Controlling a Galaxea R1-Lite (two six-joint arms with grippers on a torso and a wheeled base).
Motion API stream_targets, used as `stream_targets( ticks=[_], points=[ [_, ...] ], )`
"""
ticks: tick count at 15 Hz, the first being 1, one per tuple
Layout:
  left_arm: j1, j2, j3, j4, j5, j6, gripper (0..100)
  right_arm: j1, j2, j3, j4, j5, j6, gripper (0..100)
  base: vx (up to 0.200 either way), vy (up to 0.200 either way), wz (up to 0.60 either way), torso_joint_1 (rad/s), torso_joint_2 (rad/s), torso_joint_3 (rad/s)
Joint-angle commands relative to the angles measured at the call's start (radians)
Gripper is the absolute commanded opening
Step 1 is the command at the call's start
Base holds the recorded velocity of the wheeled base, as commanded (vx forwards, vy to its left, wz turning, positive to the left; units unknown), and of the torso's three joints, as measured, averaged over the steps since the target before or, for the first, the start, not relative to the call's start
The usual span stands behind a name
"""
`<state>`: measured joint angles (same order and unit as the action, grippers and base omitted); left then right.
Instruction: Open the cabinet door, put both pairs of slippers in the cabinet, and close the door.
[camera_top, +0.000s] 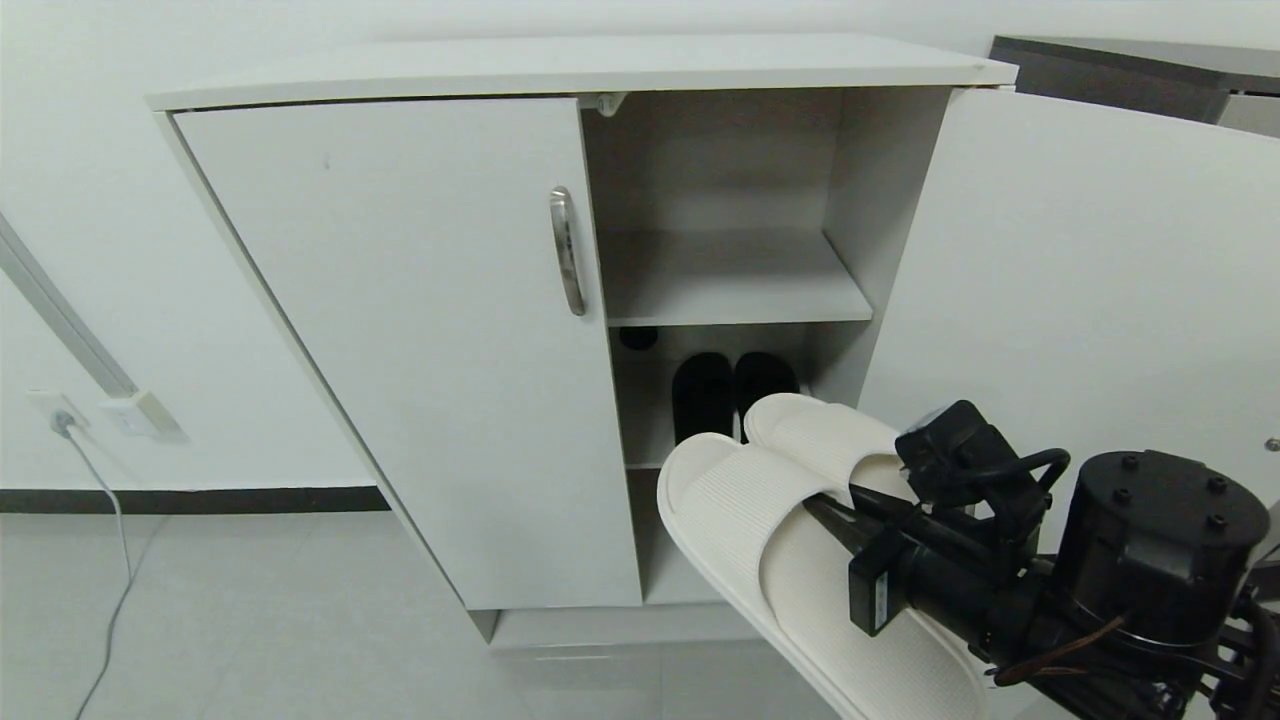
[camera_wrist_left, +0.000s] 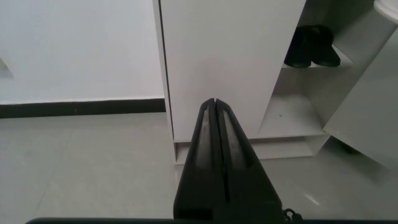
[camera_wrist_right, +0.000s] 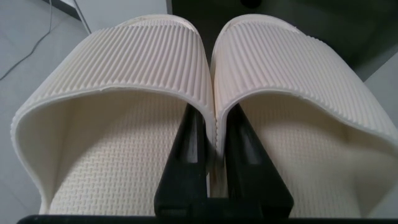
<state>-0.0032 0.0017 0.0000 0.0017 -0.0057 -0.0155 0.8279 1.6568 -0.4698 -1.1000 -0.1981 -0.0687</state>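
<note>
Left gripper (camera_wrist_left: 214, 102): fingers pressed flat together, nothing between them, aimed at the cabinet's (camera_wrist_left: 283, 134) closed door (camera_wrist_left: 224, 50). Black slippers (camera_wrist_left: 313, 46) side by side on a shelf in the open half (lower shelf (camera_wrist_left: 292, 115) bare). Black baseboard (camera_wrist_left: 81, 107) along the wall.
</note>
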Motion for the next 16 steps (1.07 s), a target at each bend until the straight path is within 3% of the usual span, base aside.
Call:
stream_targets(
  ticks=[1, 16],
  points=[
    [0.000, 0.000, 0.000, 0.000, 0.000, 0.000, 0, 0.000, 0.001, 0.000, 0.000, 0.000, 0.000, 0, 0.000, 0.000, 0.00, 0.002, 0.05, 0.041],
    [0.000, 0.000, 0.000, 0.000, 0.000, 0.000, 0, 0.037, 0.032, 0.025, -0.031, 0.003, -0.006, 0, 0.000, 0.000, 0.00, 0.000, 0.00, 0.000]
  ],
)
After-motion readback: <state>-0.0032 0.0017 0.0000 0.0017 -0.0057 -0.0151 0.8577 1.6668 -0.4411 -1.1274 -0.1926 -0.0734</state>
